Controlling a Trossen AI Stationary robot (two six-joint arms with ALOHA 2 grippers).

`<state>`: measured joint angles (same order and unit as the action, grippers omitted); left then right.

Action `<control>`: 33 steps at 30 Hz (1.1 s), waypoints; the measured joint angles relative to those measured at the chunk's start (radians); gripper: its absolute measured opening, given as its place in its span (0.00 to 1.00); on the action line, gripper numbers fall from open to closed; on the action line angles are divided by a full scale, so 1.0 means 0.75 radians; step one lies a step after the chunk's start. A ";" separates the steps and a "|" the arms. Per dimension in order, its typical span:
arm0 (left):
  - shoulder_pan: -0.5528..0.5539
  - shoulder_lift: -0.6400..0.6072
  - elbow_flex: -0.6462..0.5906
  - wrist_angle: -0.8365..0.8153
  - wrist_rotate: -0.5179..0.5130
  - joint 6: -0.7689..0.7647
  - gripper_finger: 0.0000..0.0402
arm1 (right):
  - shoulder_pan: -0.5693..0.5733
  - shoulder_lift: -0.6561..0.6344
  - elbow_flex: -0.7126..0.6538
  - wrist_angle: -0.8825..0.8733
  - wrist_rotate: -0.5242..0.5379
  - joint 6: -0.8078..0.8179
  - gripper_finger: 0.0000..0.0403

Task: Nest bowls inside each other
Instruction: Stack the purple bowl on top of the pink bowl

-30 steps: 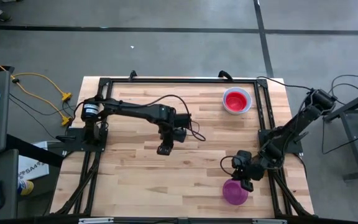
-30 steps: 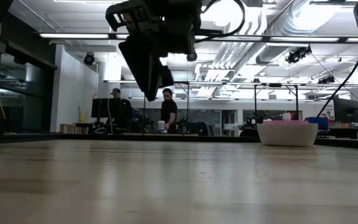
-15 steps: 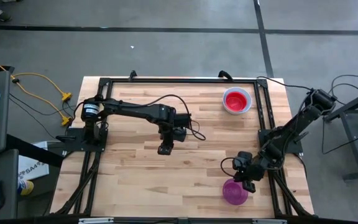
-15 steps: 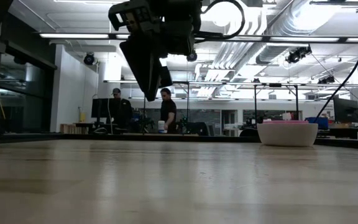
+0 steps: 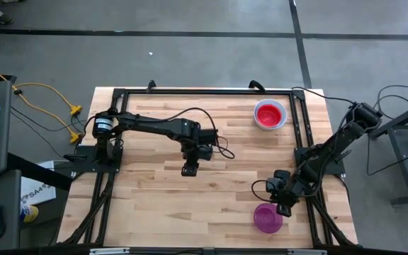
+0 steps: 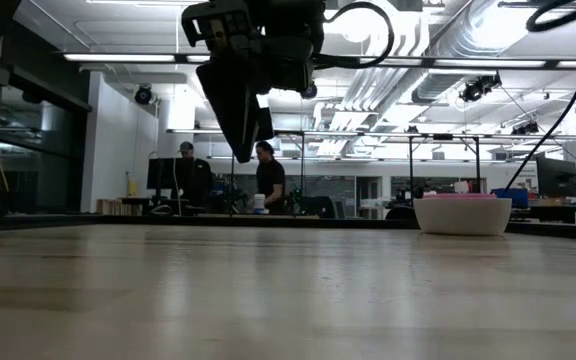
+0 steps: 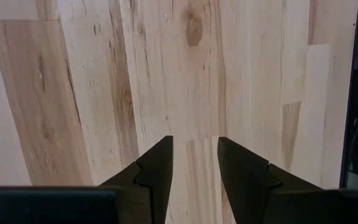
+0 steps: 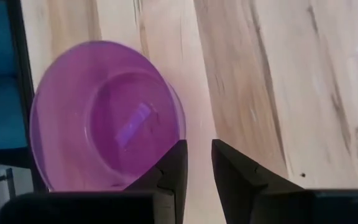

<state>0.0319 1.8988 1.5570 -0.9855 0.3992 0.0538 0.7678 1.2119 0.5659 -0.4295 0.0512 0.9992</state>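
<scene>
A purple bowl (image 5: 266,219) (image 8: 104,118) stands upright on its base near the table's near right corner. My right gripper (image 5: 283,210) (image 8: 197,149) hovers just beside its rim, open, with only bare wood between the fingers. A red bowl (image 5: 269,113) sits nested in a white bowl (image 5: 285,117) (image 6: 462,216) at the far right. My left gripper (image 5: 187,171) (image 7: 195,146) (image 6: 240,150) hangs open over the middle of the table, above bare wood.
A black frame rail (image 5: 299,134) runs along the table's right side, close to my right arm. Bare wood (image 5: 154,142) stretches across the left and middle of the table. Two people (image 6: 268,180) stand far behind the table in the room.
My right arm has shifted slightly beside the purple bowl, which stays where it was. Neither gripper's finger gap has changed.
</scene>
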 joint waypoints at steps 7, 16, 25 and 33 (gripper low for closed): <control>0.000 0.000 0.000 0.000 0.003 -0.008 0.32 | -0.023 0.004 0.000 -0.002 -0.047 -0.042 0.16; 0.000 0.000 0.000 0.000 0.004 -0.015 0.32 | -0.091 -0.038 0.175 -0.274 -0.042 -0.152 0.16; 0.000 0.000 0.000 -0.004 0.005 -0.012 0.32 | -0.090 0.034 0.251 -0.280 -0.068 -0.139 0.16; 0.000 0.000 0.000 -0.013 0.005 -0.009 0.32 | -0.090 0.148 0.252 -0.242 -0.184 -0.077 0.16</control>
<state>0.0319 1.8988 1.5570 -0.9951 0.4026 0.0471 0.7006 1.3230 0.7547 -0.6107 -0.0867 0.9417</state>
